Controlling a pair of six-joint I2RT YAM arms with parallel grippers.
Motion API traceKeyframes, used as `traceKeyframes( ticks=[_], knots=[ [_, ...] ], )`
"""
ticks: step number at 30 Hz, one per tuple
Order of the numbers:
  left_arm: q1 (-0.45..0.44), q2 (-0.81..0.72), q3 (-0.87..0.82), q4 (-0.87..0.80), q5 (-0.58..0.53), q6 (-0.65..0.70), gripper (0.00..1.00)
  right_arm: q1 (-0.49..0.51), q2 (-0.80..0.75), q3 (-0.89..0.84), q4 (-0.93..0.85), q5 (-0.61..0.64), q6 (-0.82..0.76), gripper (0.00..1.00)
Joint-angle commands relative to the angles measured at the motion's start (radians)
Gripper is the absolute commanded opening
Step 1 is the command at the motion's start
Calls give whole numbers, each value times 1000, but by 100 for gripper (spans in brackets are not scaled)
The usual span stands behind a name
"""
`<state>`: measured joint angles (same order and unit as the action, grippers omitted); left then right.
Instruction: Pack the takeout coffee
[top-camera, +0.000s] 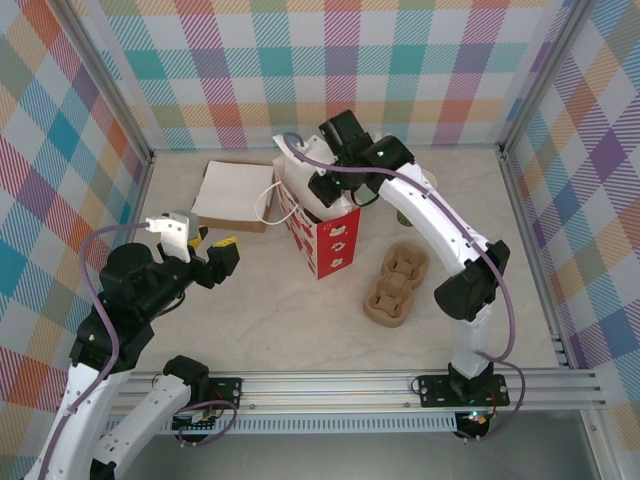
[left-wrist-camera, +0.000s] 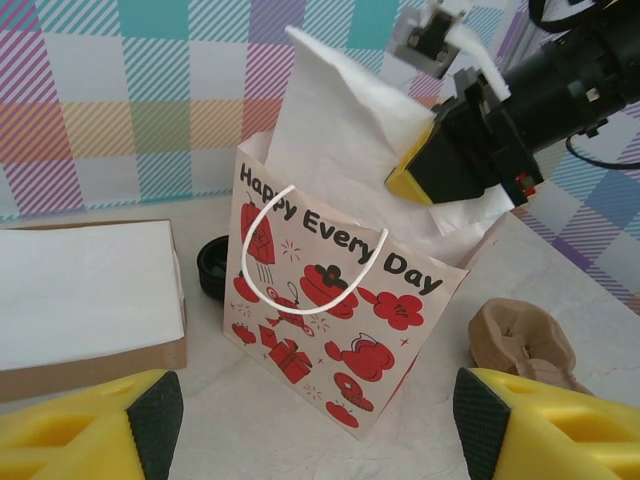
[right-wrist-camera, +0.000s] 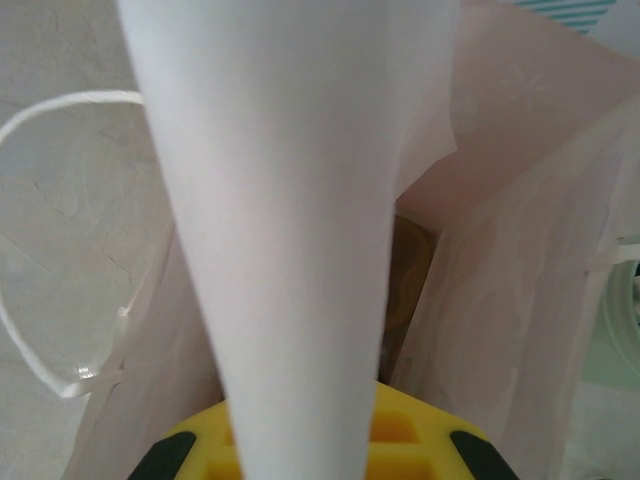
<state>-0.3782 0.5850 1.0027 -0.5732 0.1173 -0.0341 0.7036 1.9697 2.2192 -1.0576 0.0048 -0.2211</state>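
The takeout coffee is hidden. A red-and-white "Happy Every Day" gift bag (top-camera: 327, 243) (left-wrist-camera: 330, 320) stands open at mid-table. My right gripper (top-camera: 322, 190) (left-wrist-camera: 405, 185) (right-wrist-camera: 305, 455) hovers over the bag's mouth, shut on a white paper sheet (top-camera: 290, 150) (left-wrist-camera: 330, 120) (right-wrist-camera: 290, 200) that reaches into the bag and sticks up above it. Past the sheet, something brown (right-wrist-camera: 412, 270) lies deep inside the bag (right-wrist-camera: 500, 290). My left gripper (top-camera: 205, 240) (left-wrist-camera: 310, 420) is open with nothing between its fingers. It hangs left of the bag, facing its printed side.
A flat cardboard box of white sheets (top-camera: 235, 195) (left-wrist-camera: 80, 290) lies left of and behind the bag. A black round lid-like thing (left-wrist-camera: 213, 268) sits between box and bag. A brown pulp two-cup carrier lies right of the bag. Plaid walls close in three sides.
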Motion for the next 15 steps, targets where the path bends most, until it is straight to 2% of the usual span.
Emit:
traceKeyframes(
  ticks=[1, 15],
  knots=[
    [-8, -4, -10, 33, -8, -9, 74, -1, 34, 35, -44, 1, 14, 0],
    [-8, -5, -21, 32, -2, -12, 74, -9, 138, 26, -91, -9, 34, 1]
  ],
)
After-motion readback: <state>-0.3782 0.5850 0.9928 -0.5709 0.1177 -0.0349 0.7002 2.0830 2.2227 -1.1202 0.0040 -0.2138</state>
